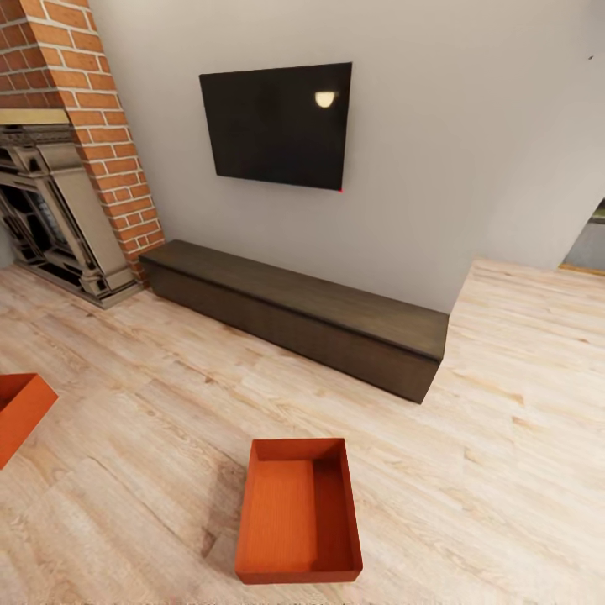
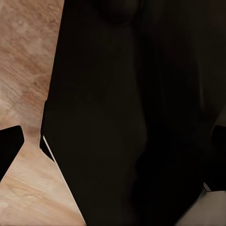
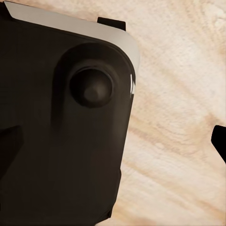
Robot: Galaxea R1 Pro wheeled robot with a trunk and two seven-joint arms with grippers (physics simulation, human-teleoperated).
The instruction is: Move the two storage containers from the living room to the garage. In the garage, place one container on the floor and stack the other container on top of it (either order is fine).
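In the head view, one orange-red storage container (image 1: 298, 511) stands open-topped and empty on the light wood-plank floor of the living room, in the near middle. A corner of the second storage container (image 1: 18, 413) shows at the left edge. In the left wrist view, my left gripper (image 2: 113, 150) is open, its dark fingertips (image 2: 10, 146) far apart at the picture's two sides, with a dark part of my own body in front of it. In the right wrist view, my right gripper (image 3: 113, 146) is open too, one fingertip (image 3: 220, 141) over the wood floor. Neither gripper holds anything.
A long low dark-brown bench (image 1: 302, 313) runs along the grey wall under a black TV (image 1: 277, 124). The brick fireplace (image 1: 63, 168) with its dark metal surround stands at the far left. A doorway (image 1: 588, 244) opens at the far right.
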